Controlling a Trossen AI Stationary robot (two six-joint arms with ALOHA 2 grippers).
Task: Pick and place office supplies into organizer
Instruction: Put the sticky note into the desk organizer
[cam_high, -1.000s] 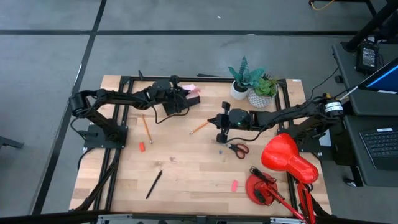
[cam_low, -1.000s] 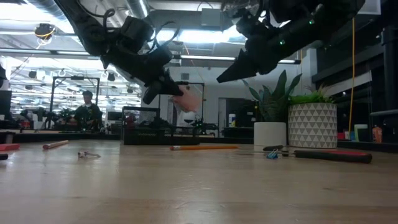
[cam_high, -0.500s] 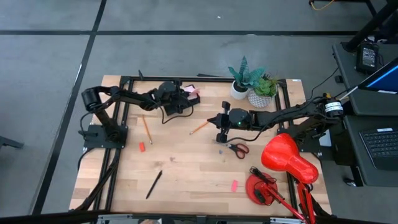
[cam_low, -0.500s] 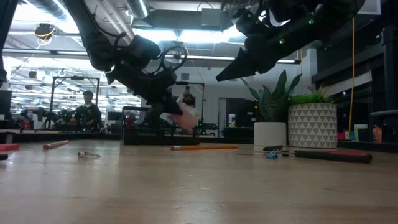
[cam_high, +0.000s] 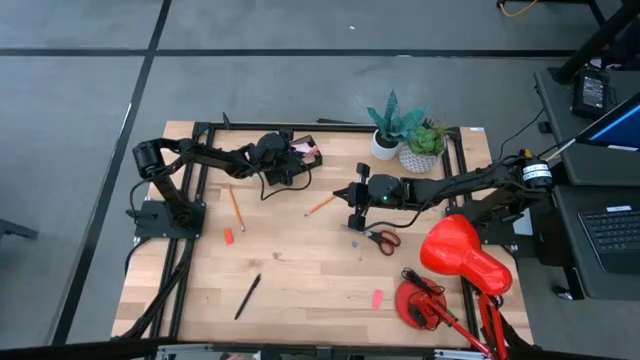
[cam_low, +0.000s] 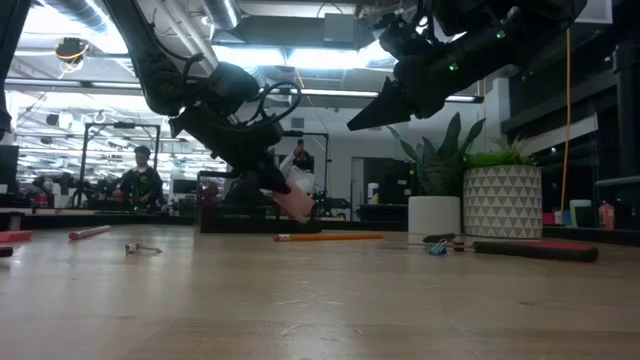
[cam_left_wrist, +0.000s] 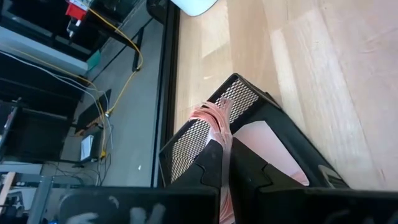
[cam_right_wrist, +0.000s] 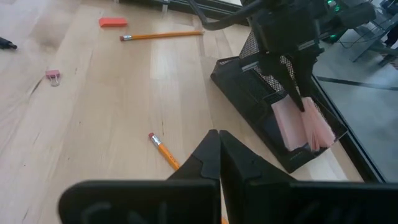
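The dark mesh organizer (cam_high: 308, 158) stands at the table's far edge, left of the middle. My left gripper (cam_high: 296, 158) is over it, shut on a pink sticky-note pad (cam_right_wrist: 292, 121) whose loose pages fan out (cam_left_wrist: 213, 115). The pad's lower end is down inside the organizer (cam_right_wrist: 249, 93). My right gripper (cam_high: 346, 193) hovers shut near the table's middle, holding nothing, above an orange pencil (cam_high: 320, 206). A second pencil (cam_high: 236, 207), a black pen (cam_high: 247, 296), red-handled scissors (cam_high: 381, 238) and two pink-red erasers (cam_high: 228, 236) (cam_high: 377, 298) lie flat on the wood. My left gripper pinches the pad between its two fingers (cam_right_wrist: 291, 79), on the two flat faces near its upper edge (cam_left_wrist: 225, 140). The fingers slant down from the table's left. The pad hangs tilted below them (cam_low: 296, 203), its lower end inside the organizer; whether it rests on the floor I cannot tell.
A red desk lamp (cam_high: 460, 262) fills the near right corner. Two potted plants (cam_high: 392, 130) (cam_high: 424, 148) stand at the far edge, right of the organizer. A small pink clip (cam_right_wrist: 53, 76) lies on the wood. A person (cam_low: 140, 180) sits in the room behind.
My left gripper has sunk toward the organizer and tipped further down, still shut on the pad. The pad, which hung clear above the organizer, now has its lower end inside it.
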